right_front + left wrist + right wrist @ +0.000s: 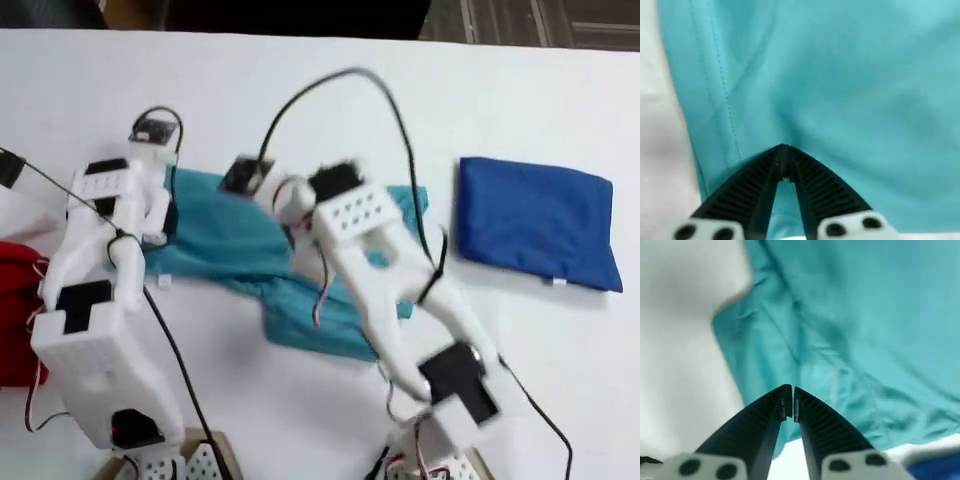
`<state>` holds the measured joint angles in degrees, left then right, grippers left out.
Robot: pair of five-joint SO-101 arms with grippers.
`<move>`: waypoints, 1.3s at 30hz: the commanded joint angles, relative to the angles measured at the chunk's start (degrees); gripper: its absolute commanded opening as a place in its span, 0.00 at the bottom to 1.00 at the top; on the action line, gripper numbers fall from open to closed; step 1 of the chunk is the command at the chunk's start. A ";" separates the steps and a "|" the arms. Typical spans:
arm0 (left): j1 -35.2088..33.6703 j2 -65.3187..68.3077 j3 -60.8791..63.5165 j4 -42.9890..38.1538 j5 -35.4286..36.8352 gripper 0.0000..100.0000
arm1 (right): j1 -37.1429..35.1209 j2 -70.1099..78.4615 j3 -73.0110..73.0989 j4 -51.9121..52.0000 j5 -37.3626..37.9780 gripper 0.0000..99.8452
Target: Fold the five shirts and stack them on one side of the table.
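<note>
Leftmost, a red shirt (14, 310) is seen at the edge of the white table (300, 90), partly covered by the left arm. The left gripper (783, 161) is set down on the left end of the teal shirt (225, 250), which is spread loosely across the middle; its jaws are pressed together at the tips, and whether cloth is caught cannot be told. Further along, the right gripper (790, 402) is held over the same shirt near a rumpled edge, jaws drawn nearly together. At the right, a blue shirt (535, 222) is laid folded, apart from the teal one.
</note>
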<state>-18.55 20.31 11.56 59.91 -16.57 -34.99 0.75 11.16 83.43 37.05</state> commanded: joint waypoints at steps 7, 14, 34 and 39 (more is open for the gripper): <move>-0.09 -3.08 2.86 -1.41 0.79 0.03 | -12.70 -7.78 21.54 -8.04 0.26 0.02; -0.09 -3.08 2.86 -1.41 2.55 0.03 | -11.47 -7.60 28.40 -17.80 0.18 0.03; -0.09 -2.99 2.86 -1.49 2.37 0.03 | -1.27 2.33 27.16 -24.13 0.26 0.16; -0.09 -2.99 2.86 -1.49 2.37 0.03 | -1.19 4.09 26.02 -22.81 -0.09 0.15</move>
<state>-18.55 18.99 14.20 58.59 -14.64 -38.59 2.15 39.03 60.57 36.88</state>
